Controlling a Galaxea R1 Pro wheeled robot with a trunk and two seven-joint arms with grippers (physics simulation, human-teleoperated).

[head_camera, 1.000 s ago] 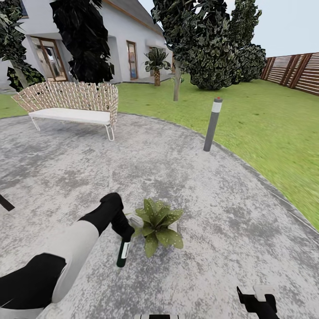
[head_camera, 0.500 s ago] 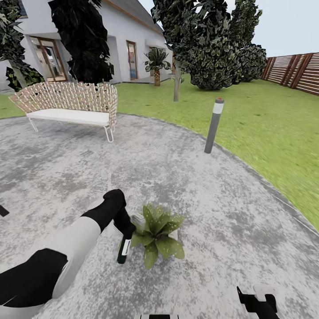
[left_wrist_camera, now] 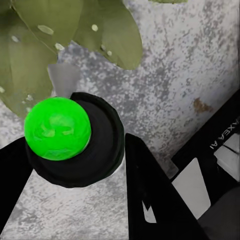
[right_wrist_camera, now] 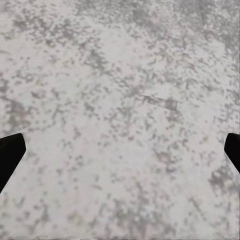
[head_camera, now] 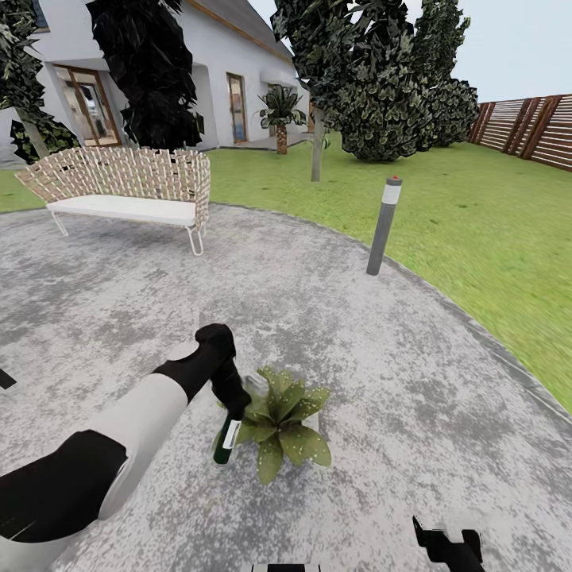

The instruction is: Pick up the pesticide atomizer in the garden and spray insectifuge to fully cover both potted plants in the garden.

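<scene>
Left arm (head_camera: 151,413) nearer the potted plant (head_camera: 282,417), jaws clamping the pesticide atomizer (left_wrist_camera: 70,137).

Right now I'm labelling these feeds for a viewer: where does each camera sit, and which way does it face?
Head view: on the robot's head, looking forward and down across the patio at the potted plant, with the left arm reaching in.
Left wrist view: by the left gripper, facing its fingers, which hold the atomizer.
Right wrist view: near the right gripper, aimed at bare stone.
Head and left wrist share the plant's leaves.

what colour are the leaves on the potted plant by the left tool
Green with pale speckles; the potted plant shows best in the head view.
</scene>
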